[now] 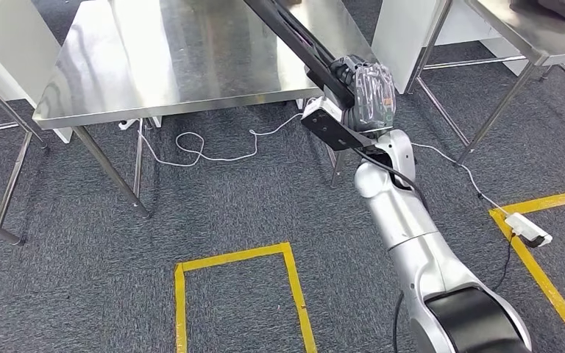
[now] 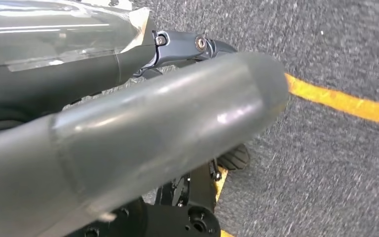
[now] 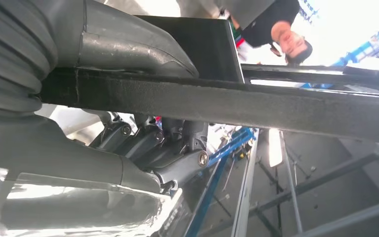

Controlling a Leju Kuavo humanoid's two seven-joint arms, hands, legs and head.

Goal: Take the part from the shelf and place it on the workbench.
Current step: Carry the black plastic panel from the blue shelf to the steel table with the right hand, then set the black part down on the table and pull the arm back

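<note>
Carry step, part already in hand: the right hand, at about 1 o'clock in the head view, grips a long black bar-shaped part that runs up toward 12 o'clock over the near edge of the steel workbench; the right wrist view shows the fingers wrapped under the part. The left hand hangs over carpet and yellow floor tape, its state too blurred to tell. Next move likely calls for lowering the bar flat onto the benchtop, then releasing.
</note>
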